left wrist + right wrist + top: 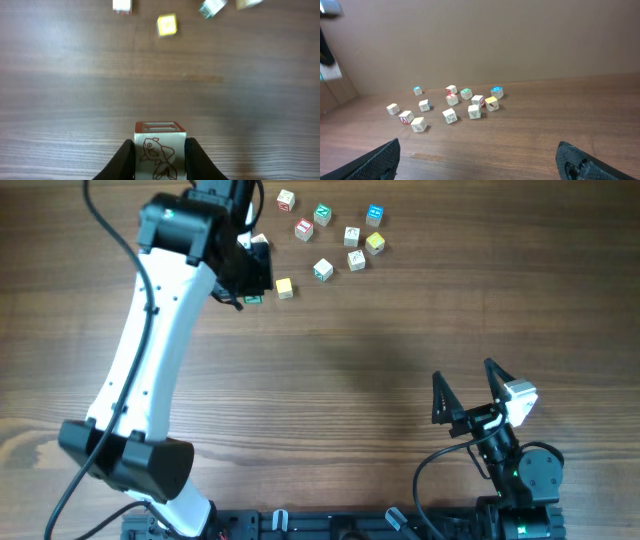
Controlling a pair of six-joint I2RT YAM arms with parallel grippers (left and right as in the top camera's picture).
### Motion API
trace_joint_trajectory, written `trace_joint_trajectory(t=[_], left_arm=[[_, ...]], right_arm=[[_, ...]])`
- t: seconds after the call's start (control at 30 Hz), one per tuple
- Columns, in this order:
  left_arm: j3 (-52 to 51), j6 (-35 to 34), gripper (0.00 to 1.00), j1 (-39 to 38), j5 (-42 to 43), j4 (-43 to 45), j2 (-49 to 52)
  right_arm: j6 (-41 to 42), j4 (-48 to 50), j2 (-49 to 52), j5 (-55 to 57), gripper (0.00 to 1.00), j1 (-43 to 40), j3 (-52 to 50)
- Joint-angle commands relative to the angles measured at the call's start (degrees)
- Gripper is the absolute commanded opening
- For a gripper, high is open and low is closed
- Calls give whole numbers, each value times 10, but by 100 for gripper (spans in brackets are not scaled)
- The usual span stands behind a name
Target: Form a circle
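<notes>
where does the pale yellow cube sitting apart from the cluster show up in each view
Overhead: pale yellow cube, upper middle, lower left of the cluster.
Left wrist: top centre, beyond the gripped cube.
Right wrist: left of centre, the cube nearest the camera.
Shared landmark: the white cube just right of it in every view.

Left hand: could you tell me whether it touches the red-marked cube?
Touching. In the left wrist view, both fingers of the left hand press flush against the sides of the red-marked cube, no gap visible.
</notes>
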Motion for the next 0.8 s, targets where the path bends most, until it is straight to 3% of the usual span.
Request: trace_joint_trajectory(t=[0.0, 0.3, 0.47, 0.77], left_arm=[[-106, -36, 11, -3, -3, 76, 3], [-339, -48, 11, -3, -3, 316, 3], [-388, -66, 4, -8, -3, 403, 4], [-404, -69, 4, -28, -4, 487, 4]], right_arm=[[-3, 3, -5, 5, 100, 3, -1], [-3, 3, -5, 5, 100, 3, -1], [-3, 3, -5, 5, 100, 3, -1], [-3, 3, -5, 5, 100, 3, -1]])
